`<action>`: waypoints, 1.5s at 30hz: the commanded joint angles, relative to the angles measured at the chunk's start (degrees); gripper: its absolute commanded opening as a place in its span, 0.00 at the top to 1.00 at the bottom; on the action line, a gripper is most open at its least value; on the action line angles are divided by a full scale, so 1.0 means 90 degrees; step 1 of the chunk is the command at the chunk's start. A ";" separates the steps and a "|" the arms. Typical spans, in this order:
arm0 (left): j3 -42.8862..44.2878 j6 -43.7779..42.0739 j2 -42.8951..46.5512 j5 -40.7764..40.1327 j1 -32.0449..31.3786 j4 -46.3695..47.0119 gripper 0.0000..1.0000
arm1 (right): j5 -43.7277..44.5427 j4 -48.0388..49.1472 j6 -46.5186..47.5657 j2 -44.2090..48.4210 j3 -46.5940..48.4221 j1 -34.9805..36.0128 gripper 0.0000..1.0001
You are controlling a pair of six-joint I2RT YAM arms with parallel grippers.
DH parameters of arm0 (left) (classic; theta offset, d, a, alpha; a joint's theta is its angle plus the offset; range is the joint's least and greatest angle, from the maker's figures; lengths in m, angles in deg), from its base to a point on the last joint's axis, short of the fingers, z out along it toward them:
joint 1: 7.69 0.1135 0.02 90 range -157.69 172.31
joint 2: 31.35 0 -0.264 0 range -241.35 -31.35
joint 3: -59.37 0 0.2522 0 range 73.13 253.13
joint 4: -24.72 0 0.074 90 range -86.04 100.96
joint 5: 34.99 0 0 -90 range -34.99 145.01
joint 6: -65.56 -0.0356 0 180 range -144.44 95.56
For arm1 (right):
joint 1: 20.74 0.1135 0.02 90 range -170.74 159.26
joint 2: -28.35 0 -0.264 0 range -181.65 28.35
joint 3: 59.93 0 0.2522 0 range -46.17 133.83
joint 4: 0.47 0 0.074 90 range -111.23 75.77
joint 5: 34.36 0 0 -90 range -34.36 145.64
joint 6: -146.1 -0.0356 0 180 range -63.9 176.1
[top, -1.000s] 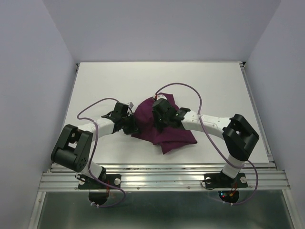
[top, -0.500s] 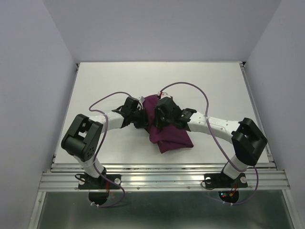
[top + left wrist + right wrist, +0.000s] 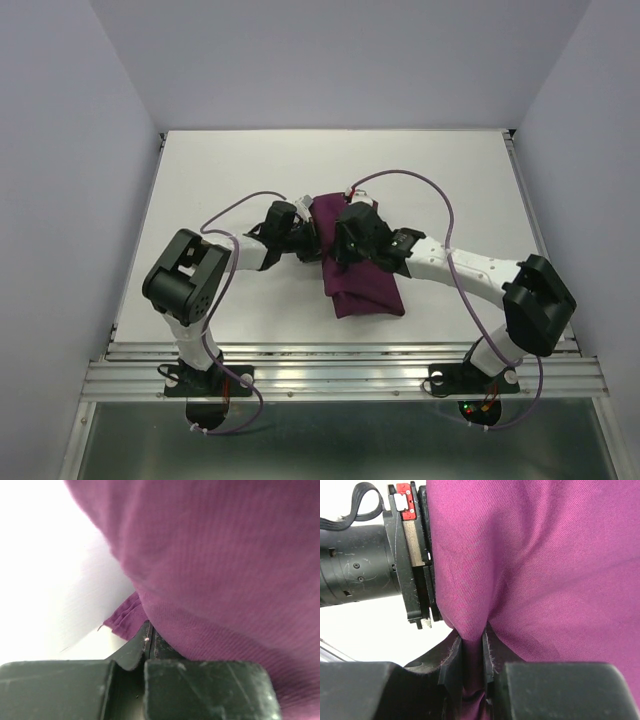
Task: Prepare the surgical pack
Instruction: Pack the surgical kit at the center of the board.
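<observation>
purple cloth [image 3: 362, 285]: pinched at its far half by both grippers, which meet nose to nose over the middle of the table [image 3: 230, 170].
right gripper [image 3: 348, 246]: clamped on a fold of the cloth. The right wrist view [image 3: 471, 652] shows a ridge of fabric [image 3: 520, 555] squeezed between the two pads and bunching out below them.
left gripper [image 3: 311, 243]: fingers pressed together, only a hairline between them in the left wrist view [image 3: 148, 640]. The cloth [image 3: 225, 555] drapes over the tips and a stitched hem pokes out just beside them. Reads as closed on the cloth edge, but the contact itself is hidden under the fabric.
gripper spacing: very close. The left gripper's body fills the left side of the right wrist view, flat against the cloth.
cloth shape: gathered into a narrow folded bundle, long axis running from the far side toward the near edge. The near end lies flat on the table. The far end is lifted and creased around the fingers.
cloth position: table centre, slightly right of the midline, well clear of all edges.
cloth contents: cannot tell, fabric covers everything.
left arm [image 3: 185, 280]: elbow folded near the left front, forearm reaching right.
right arm [image 3: 470, 270]: stretched low, reaching left from the right front.
cables [image 3: 440, 200]: purple loops arching above each forearm.
</observation>
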 commanded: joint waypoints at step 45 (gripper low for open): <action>-0.0676 -0.0403 -0.0046 -0.0599 -0.0322 0.0027 1.00 | -0.0736 0.1485 -0.0404 -0.0114 -0.0023 0.0016 0.99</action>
